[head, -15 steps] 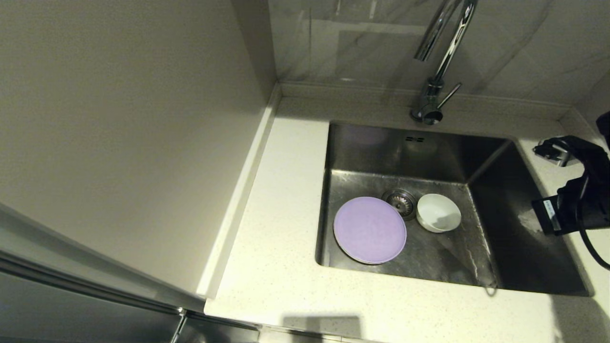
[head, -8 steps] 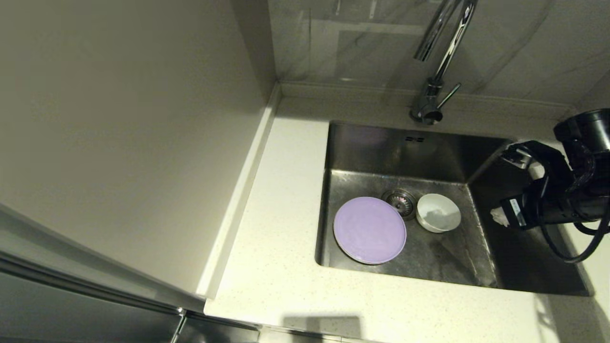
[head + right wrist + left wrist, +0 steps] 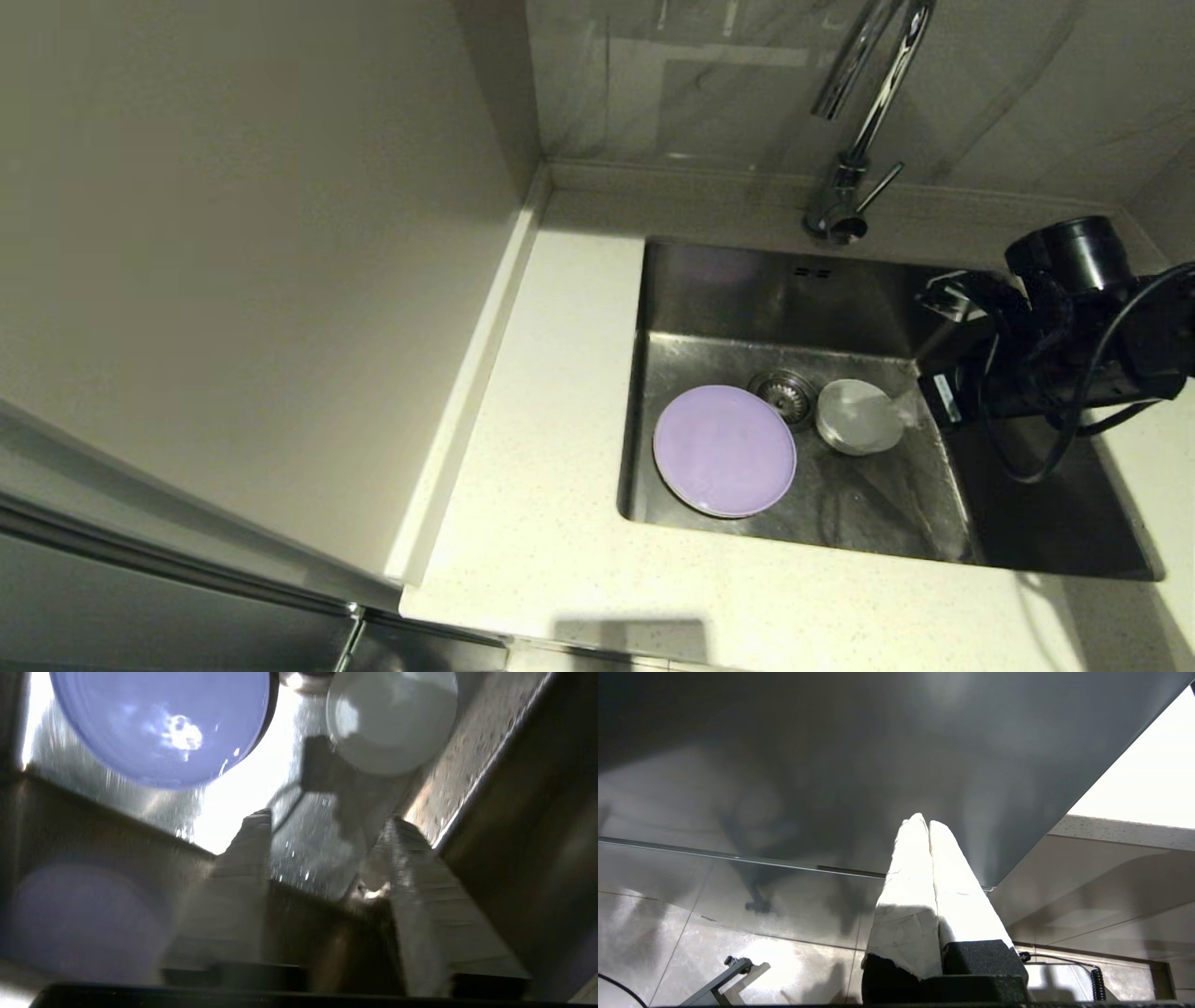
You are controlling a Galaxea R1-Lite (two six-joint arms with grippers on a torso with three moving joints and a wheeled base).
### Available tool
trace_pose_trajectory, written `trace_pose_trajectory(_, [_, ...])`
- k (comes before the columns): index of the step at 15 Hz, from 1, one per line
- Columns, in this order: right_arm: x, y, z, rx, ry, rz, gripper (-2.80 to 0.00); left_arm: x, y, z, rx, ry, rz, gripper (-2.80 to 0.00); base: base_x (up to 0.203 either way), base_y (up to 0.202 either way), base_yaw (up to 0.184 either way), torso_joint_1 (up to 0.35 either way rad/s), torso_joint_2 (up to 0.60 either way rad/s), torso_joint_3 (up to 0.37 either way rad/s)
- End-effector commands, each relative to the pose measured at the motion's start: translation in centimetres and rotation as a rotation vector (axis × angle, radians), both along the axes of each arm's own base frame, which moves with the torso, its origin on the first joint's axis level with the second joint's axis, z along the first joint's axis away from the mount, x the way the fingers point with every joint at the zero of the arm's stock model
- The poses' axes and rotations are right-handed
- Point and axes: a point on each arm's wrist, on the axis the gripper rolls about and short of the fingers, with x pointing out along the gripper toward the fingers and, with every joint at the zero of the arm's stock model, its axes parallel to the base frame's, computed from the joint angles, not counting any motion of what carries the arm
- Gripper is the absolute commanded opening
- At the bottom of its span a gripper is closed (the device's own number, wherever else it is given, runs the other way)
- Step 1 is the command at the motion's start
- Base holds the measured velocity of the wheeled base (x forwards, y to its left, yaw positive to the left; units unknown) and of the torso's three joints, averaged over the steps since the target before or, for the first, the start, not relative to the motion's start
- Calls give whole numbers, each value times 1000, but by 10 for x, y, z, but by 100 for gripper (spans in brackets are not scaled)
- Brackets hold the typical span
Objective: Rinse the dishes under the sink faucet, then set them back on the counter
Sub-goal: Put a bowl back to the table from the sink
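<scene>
The pale lavender plate point(image 3: 724, 451) lies flat on the bottom of the sink point(image 3: 1027, 523), left of the drain strainer point(image 3: 782, 392). The small white bowl point(image 3: 859, 417) stands upright just right of the strainer. My right gripper point(image 3: 913, 403) hangs inside the basin at the bowl's right edge and shades it. In the right wrist view this gripper point(image 3: 327, 830) is open and holds nothing, with the bowl point(image 3: 392, 718) and the lavender plate point(image 3: 159, 723) ahead of it. The cream-beige plate is out of view. My left gripper point(image 3: 923, 821) is shut and empty, parked low beside a cabinet.
The chrome faucet point(image 3: 854, 140) rises behind the sink with its side lever point(image 3: 882, 185) to the right. The white speckled counter point(image 3: 551, 420) runs left of and in front of the basin. A beige wall panel point(image 3: 252, 233) stands on the left.
My right arm has moved left from the sink's right rim down into the basin, reaching the bowl's right side. The dishes have not moved.
</scene>
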Motion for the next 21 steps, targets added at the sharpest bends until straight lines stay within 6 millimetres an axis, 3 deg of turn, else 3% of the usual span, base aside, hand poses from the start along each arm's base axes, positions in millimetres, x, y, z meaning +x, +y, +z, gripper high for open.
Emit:
trace_pose_trajectory(1, [24, 2, -14, -2, 23, 2, 0, 0, 0, 0, -1, -2, 0, -280, 0, 0, 0, 0, 0, 0])
trace_pose_trajectory(8, [86, 5, -67, -40, -126, -49, 0, 0, 0, 0, -1, -2, 0, -280, 0, 0, 0, 0, 0, 0])
trace_pose_trajectory(15, [119, 14, -96, -86, -175, -91, 0, 0, 0, 0, -1, -2, 0, -280, 0, 0, 0, 0, 0, 0])
trace_pose_trajectory(21, [128, 13, -118, -119, -139, -114, 0, 0, 0, 0, -1, -2, 0, -280, 0, 0, 0, 0, 0, 0])
